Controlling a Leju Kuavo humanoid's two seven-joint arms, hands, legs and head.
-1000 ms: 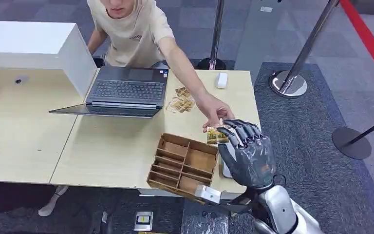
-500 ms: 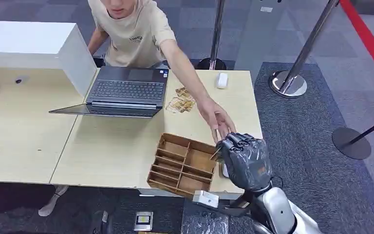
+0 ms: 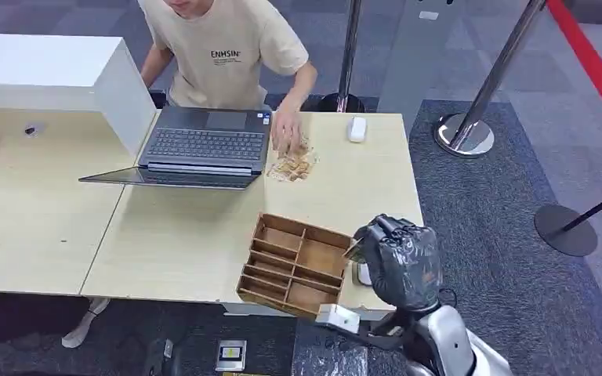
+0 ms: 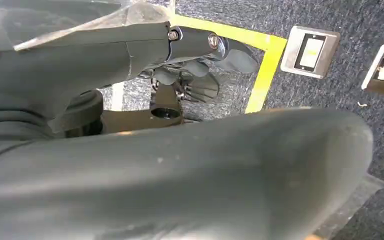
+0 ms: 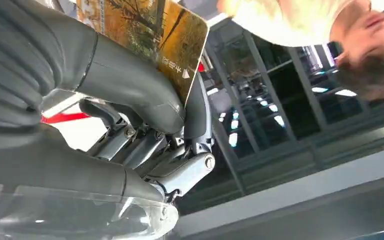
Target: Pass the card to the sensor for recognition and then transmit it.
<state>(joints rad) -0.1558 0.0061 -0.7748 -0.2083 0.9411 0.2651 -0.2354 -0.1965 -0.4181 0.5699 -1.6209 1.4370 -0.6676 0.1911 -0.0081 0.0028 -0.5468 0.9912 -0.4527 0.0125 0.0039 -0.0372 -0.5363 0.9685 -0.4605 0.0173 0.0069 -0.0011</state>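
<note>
Right hand (image 3: 398,258) closed around the card (image 5: 150,35) — held just beside the wooden tray (image 3: 291,265), at its right edge. To be kept flat and firmly pinched while carried toward the sensor — no tilting.

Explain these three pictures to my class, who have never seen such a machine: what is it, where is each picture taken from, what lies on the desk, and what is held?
It is a humanoid robot. One picture looks down from its head; the other two come from cameras at its wrists. Its right hand grips a card, seen close up in the right wrist view. On the table lie a laptop, a wooden tray with compartments, a pile of cards under a seated person's hand, and a small white device. The left wrist view looks down at carpet.
</note>
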